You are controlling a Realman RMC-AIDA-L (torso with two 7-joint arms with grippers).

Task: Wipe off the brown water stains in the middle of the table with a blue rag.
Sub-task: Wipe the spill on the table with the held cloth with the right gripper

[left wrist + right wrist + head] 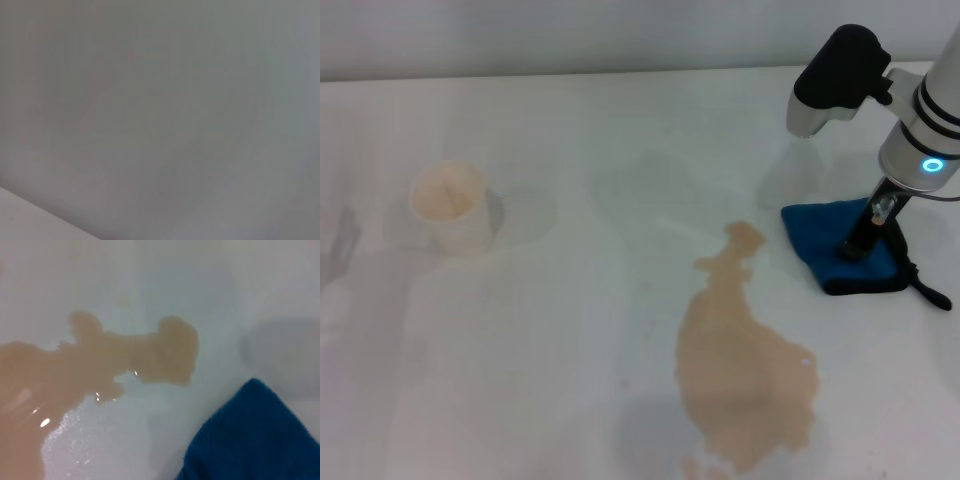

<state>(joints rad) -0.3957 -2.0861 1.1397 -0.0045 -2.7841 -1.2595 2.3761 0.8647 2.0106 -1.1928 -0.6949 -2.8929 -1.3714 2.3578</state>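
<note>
My right gripper is down on the blue rag, which sits on the right side of the table, just beside the narrow top end of the brown water stains. The black fingers are planted on the cloth near its right half, but I honestly can't tell if they're apart or pinched on the fabric. The rag's short black loop tail sticks out to the right at its near corner.

The puddle runs from that thin neck down toward me into a much wider blob, all of it to the left of the rag and not touching it. My right wrist view shows the stain and a corner of the rag with bare table between.

There's 1 paper cup way over on the left. My left gripper isn't in view.
</note>
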